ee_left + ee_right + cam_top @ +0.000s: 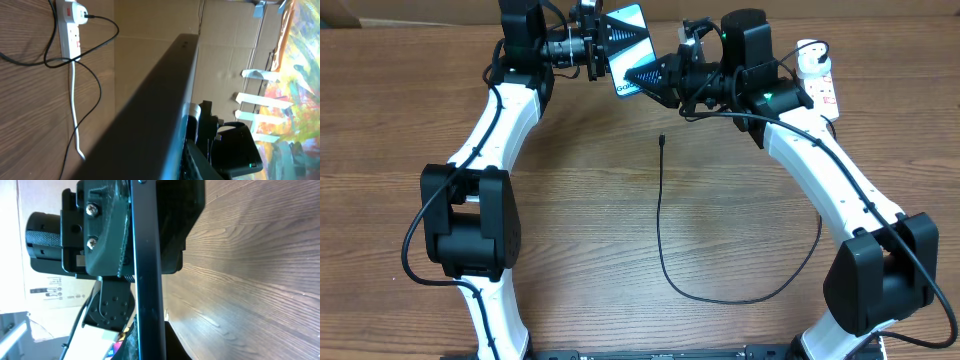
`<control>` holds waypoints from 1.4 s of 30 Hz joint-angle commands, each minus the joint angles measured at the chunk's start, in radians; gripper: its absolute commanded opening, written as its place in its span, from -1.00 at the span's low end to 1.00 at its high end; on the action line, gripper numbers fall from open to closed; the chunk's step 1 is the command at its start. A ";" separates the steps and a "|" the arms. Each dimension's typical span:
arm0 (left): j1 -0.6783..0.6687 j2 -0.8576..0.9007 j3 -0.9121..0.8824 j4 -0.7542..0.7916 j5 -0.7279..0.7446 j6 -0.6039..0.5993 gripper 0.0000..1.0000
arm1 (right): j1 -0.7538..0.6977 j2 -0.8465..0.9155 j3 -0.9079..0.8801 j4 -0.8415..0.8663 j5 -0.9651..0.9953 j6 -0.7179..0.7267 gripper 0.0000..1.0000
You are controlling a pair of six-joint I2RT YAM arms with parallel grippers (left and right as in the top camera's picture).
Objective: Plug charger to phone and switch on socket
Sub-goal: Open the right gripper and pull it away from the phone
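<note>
The phone [628, 60] is up off the worktop [570, 200] at the far middle, tilted, its lit blue screen facing the overhead camera, caught between my two tools. My right tool [642, 75] is closed on its lower end, near the small dark lettering on the screen. In my right wrist view the phone's dark edge runs as a straight bar down the middle of the picture, with my left tool's body behind it. My left tool [625, 35] reaches in from the other side, one dark finger [620, 30] lying over the upper part of the screen, but I cannot tell whether it is clamped on the phone or only set around it. My left wrist view gives me the phone's dark edge slanting across the frame, out of focus. The charger [659, 220] lies on the worktop, apart from the phone. Its connector tip [661, 140] rests free on the wood nearer me than the tools; from there the cable runs toward me, bends right in a wide loop and passes under my right arm [830, 190]. Its other end sits at a white plug [808, 50] in the socket [822, 85], which lies at the far right of the worktop beside that arm. The socket's red switches [78, 46] show in the left wrist view, though I cannot read their position, and its white cord [75, 110] trails along the wood.
</note>
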 commanded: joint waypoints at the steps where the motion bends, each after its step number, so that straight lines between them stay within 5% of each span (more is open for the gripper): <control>1: 0.019 -0.040 0.026 0.024 0.064 -0.040 -0.69 | -0.032 0.035 -0.034 -0.028 0.035 0.038 -0.92; 9: 0.019 -0.040 0.026 0.024 0.061 -0.040 -0.92 | -0.048 0.035 -0.034 -0.024 0.007 0.038 -0.93; 18: 0.019 -0.040 0.026 0.024 0.025 -0.058 -0.91 | -0.051 0.035 -0.034 -0.024 0.012 0.038 -0.92; 26: 0.024 -0.040 0.026 0.024 -0.036 -0.059 -0.92 | -0.064 0.035 -0.034 -0.023 0.026 0.026 -0.17; 37: 0.046 -0.040 0.026 0.024 -0.023 -0.045 -0.92 | -0.161 0.035 -0.034 -0.082 0.025 -0.159 0.41; 42: 0.051 -0.040 0.026 0.023 0.020 0.021 -0.92 | -0.227 0.035 -0.034 -0.210 0.042 -0.288 0.45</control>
